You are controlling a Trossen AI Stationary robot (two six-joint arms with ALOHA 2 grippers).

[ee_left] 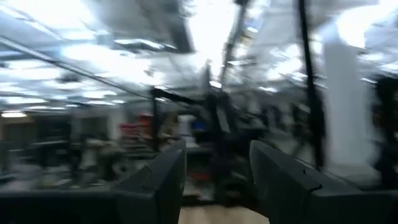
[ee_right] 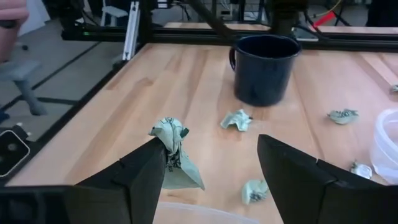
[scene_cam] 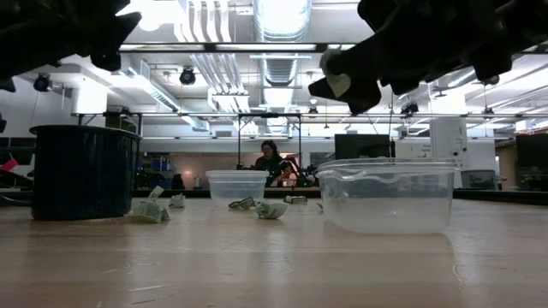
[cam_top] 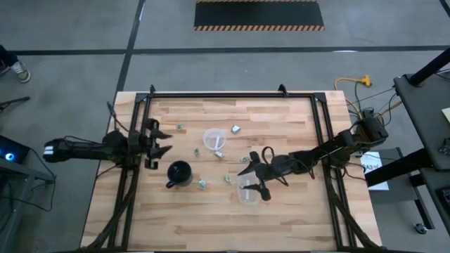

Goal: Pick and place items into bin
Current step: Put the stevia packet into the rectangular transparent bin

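Several tiny pale green and whitish crumpled items lie scattered on the wooden table, among them one (ee_right: pixel 236 119) in front of the black mug (ee_right: pixel 264 59) and one (cam_top: pixel 236 128) at the far side. My right gripper (cam_top: pixel 253 179) hangs open above a clear bin (cam_top: pixel 246 195), and one pale green item (ee_right: pixel 169 152) clings to one of its fingers. In the low view that item (scene_cam: pixel 338 83) shows above the bin (scene_cam: pixel 385 201). My left gripper (cam_top: pixel 163 139) is moving, open and raised at the table's left side, with nothing between its fingers (ee_left: pixel 155 186). My right gripper's jaws stand wide apart. The crumpled item sticks to the tip and inner side of one finger (ee_right: pixel 152 168) only, and the other finger (ee_right: pixel 292 168) is clear of it. The item hangs lifted off the table, over the bin's rim (ee_right: pixel 186 210).
A second clear tub (cam_top: pixel 214 139) stands on the table's far middle, with items (cam_top: pixel 219 154) beside it. The mug (cam_top: pixel 180 172) stands between my two grippers. Black frame rails (cam_top: pixel 232 94) run along the table's edges. A person (scene_cam: pixel 272 162) sits far behind the table.
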